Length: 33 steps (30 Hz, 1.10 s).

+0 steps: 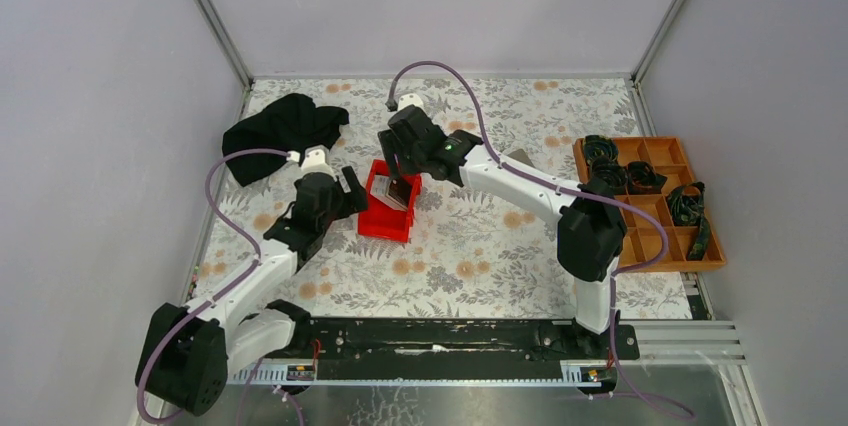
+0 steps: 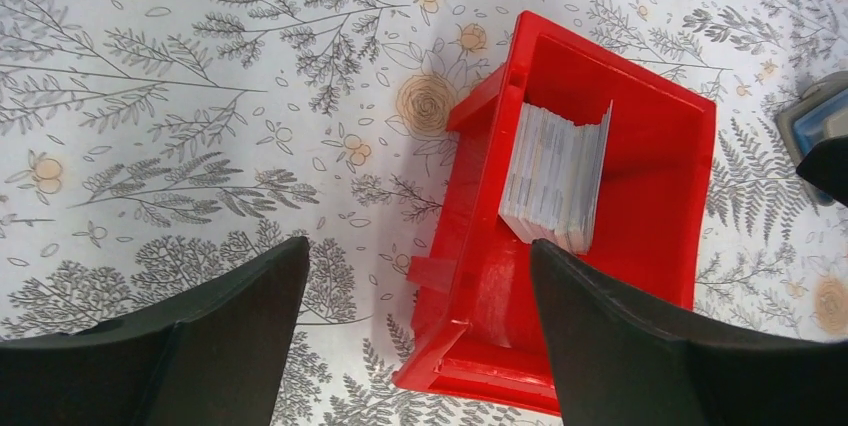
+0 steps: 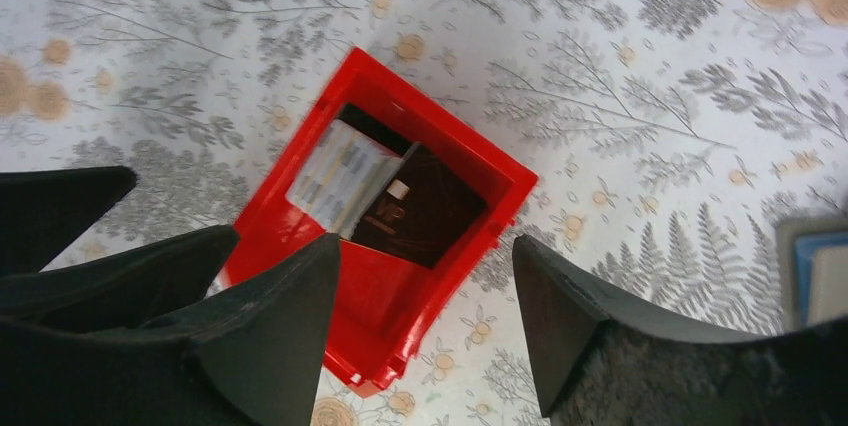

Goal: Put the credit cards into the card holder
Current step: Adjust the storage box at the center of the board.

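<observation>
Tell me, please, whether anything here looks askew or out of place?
The cards in the red bin stand tilted on edge, fanned, beside one wall. A black cloth lies crumpled far left.

Bin is showing solid red. Credit cards are reading whitish-striped and dark brown. Tablecloth is showing grey ferns, tan roses. Card holder is appearing grey-blue, possibly.

Red bin stood mid-table on the floral table; black cloth lay far left; orange compartment tray, holding dark items, sat right.
</observation>
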{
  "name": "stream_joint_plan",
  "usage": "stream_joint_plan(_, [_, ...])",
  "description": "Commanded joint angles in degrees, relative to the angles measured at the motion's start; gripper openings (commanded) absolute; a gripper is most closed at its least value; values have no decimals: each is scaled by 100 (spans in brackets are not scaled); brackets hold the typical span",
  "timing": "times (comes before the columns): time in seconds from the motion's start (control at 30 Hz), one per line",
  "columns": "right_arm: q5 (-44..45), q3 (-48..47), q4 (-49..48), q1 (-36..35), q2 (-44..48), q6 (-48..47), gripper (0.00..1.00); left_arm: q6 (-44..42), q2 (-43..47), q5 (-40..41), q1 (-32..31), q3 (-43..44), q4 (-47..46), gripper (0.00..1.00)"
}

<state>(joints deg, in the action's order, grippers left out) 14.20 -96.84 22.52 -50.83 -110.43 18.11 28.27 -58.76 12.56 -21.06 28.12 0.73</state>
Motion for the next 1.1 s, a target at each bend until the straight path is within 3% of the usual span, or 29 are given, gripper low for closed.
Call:
stream_joint_plan(0.0, [526, -170, 427, 20, 86, 321, 71, 294, 41, -83, -106, -111, 68, 87])
stream_joint_plan(0.47, [644, 21, 462, 20, 186, 254, 72, 418, -33, 14, -616, -131, 460, 82])
stream_joint_plan(0.93, [651, 218, 390, 17, 341, 96, 71, 1314, -1121, 1466, -1266, 128, 493, 66])
stream_joint_plan(1.07, [664, 217, 426, 14, 377, 24, 67, 1576, -1319, 1769, -1430, 272, 523, 52])
